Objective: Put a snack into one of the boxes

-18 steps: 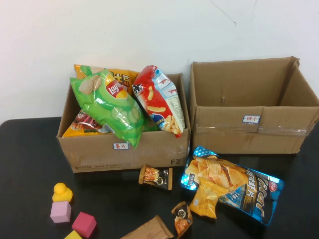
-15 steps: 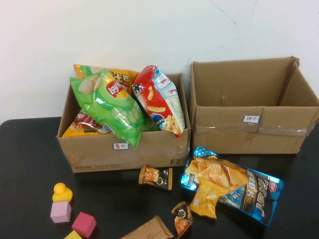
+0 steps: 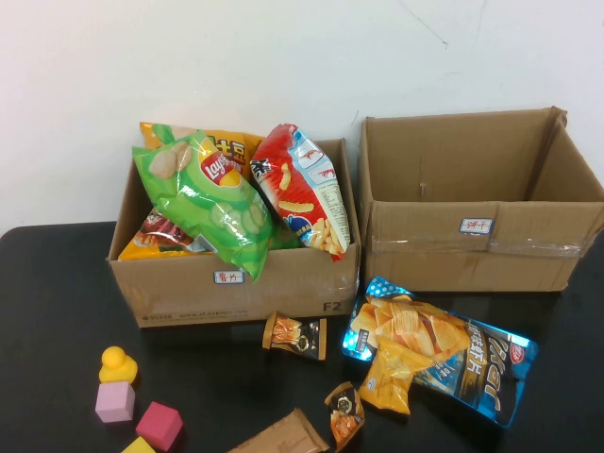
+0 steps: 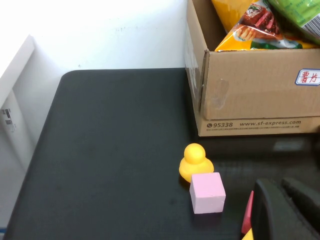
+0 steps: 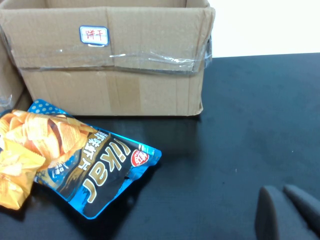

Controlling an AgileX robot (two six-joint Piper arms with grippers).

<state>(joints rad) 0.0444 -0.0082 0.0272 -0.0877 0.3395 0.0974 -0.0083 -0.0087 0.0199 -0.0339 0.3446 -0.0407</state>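
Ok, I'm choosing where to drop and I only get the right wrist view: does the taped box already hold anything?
Observer: In the high view no snack shows inside the right box, though its front wall hides some of the floor.
Operator: And the other box?
Observer: The left box is stuffed; a green chip bag and a red bag rise above its rim.
Operator: Where are the arms?
Observer: The left wrist view shows the left pincer high over the table, with a pink cube below, in front of the left box. The right pincer is over bare table, apart from the blue chip bag.
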